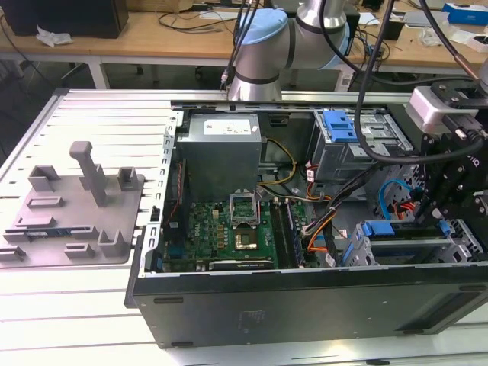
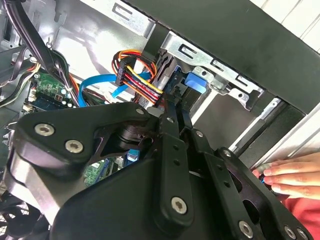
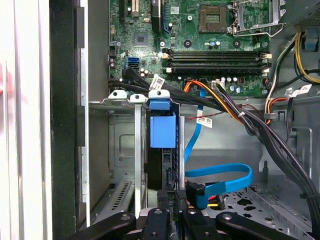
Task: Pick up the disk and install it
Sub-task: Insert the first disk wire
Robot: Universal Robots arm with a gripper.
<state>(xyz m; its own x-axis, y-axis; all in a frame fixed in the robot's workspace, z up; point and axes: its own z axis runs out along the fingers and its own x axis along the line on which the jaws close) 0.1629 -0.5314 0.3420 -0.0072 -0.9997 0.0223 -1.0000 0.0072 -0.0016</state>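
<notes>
In the first wrist view, the disk [image 3: 162, 145] stands on edge in the drive cage [image 3: 120, 150]. Below it, the gripper [image 3: 172, 212] has its fingers nearly closed, apparently holding something thin. The disk seems rigid, dense and shock-sensitive, best gripped by its blue bracket.

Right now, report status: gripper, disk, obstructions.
Gripper at drive cage, close to disk. Disk edge-on in cage slot. Blue cable alongside; hand at case edge.

No print legible anywhere: white sticker [image 1: 222, 129] on grey power-supply box [image 1: 221, 156] too small to read, cable tags [image 3: 204, 121] and motherboard [image 3: 200, 40] markings likewise unreadable.
</notes>
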